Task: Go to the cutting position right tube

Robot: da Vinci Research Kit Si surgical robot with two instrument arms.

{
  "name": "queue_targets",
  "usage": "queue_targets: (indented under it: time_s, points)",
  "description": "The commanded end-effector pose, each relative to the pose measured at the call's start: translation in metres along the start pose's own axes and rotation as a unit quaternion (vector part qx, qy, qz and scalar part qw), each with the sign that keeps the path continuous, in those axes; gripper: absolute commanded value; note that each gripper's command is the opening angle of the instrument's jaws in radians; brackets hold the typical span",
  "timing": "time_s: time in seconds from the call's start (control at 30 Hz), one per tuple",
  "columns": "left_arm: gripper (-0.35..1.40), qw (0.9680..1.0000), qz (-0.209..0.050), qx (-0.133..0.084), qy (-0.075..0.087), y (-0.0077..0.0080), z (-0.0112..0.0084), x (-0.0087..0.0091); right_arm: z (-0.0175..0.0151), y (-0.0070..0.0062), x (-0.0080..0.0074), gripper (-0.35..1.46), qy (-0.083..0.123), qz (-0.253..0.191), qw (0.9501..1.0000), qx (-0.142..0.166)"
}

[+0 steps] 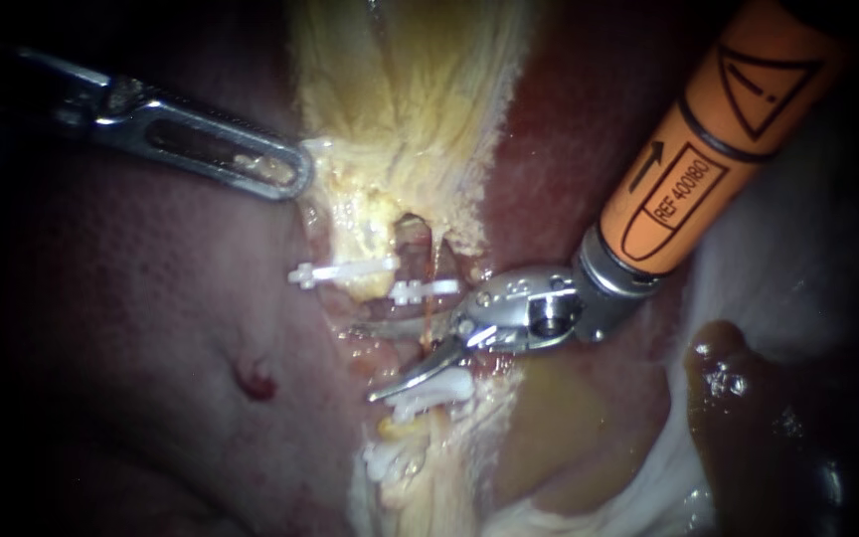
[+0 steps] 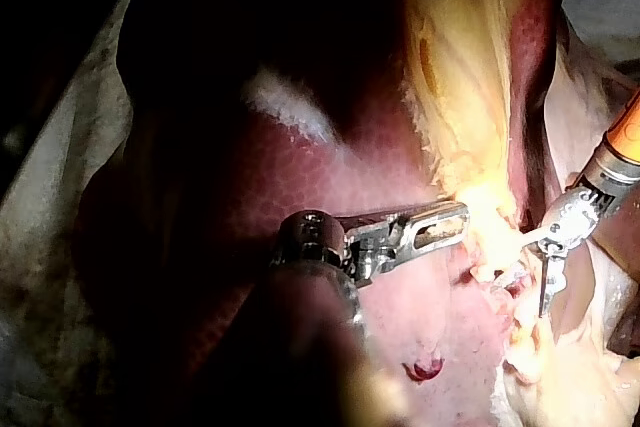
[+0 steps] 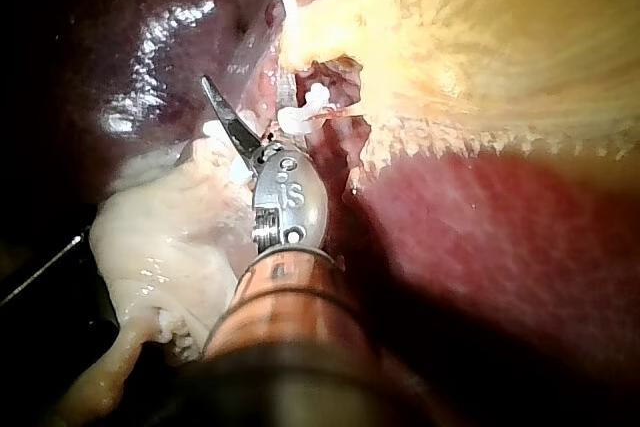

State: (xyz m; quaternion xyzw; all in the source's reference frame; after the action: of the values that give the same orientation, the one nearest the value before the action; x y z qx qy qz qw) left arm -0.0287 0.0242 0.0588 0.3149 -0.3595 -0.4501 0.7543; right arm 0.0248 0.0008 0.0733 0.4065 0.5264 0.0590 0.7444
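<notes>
Orange-sleeved right instrument (image 1: 390,358) at clipped right tube (image 1: 430,288) — left instrument (image 1: 285,171) on gallbladder (image 1: 400,89)

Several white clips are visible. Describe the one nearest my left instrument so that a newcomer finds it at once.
Pale yellow tissue runs down the middle of the endoscope view. Where it narrows, below the left instrument, a white clip lies crosswise. It is the highest clip, and its end sticks out leftward over the liver.
</notes>
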Motion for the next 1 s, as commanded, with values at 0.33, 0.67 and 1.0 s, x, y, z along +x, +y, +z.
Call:
queue_targets:
  time_s: [0.33, 0.67, 1.0]
  points:
    - [-0.35, 1.0, 0.0, 0.0, 0.0, 0.0, 0.0001, 0.0, 0.0001, -0.0003, 0.0, 1.34, 0.005, 0.004, 1.0, 0.002]
    - [-0.35, 1.0, 0.0, 0.0, 0.0, 0.0001, -0.0001, 0.0001, -0.0001, -0.0017, 0.0009, 1.36, 0.023, 0.004, 0.9997, 0.011]
    - [-0.35, 1.0, 0.0, 0.0, 0.0, 0.0001, -0.0001, 0.0001, -0.0003, -0.0028, 0.0024, 1.37, 0.042, 0.007, 0.9989, 0.022]
